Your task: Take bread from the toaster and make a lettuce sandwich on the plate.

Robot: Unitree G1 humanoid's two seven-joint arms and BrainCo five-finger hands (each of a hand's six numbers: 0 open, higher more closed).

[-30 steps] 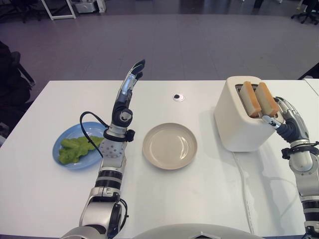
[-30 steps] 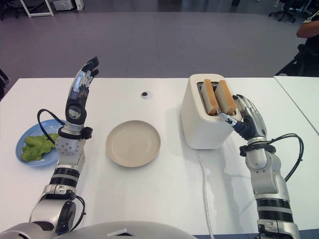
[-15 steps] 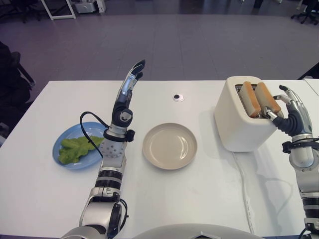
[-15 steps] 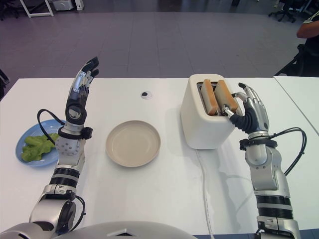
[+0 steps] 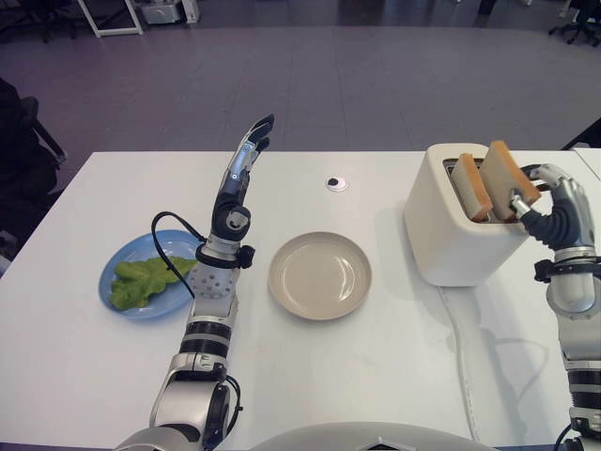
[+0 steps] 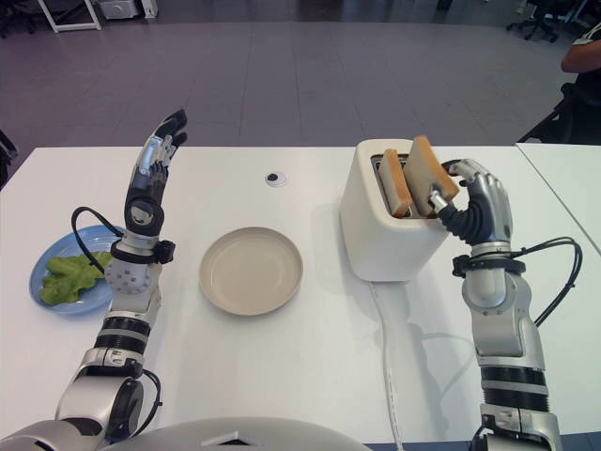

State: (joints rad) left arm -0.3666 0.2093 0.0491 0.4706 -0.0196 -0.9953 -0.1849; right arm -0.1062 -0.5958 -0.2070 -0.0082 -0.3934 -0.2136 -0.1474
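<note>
Right hand (image 6: pixel 476 202) grips 1 tan bread slab (image 6: pixel 423 169) at boxy toaster (image 6: pixel 376 240); left hand (image 6: pixel 155 162) splayed.

Both eyes ride up on the head, side by side, looking forward and steeply down across the white table (image 5: pixel 376 376), with floor (image 5: pixel 376 85) beyond its far edge. It's a wide framing. They share nearly everything: blue dish (image 5: pixel 106 282) left, plate (image 5: pixel 319 275) centre, toaster (image 5: pixel 446 240) right. The right eye view slides it all leftward, so the right hand (image 6: pixel 481 207) and its bread slice (image 6: pixel 427 174) sit farther from the right edge.
</note>
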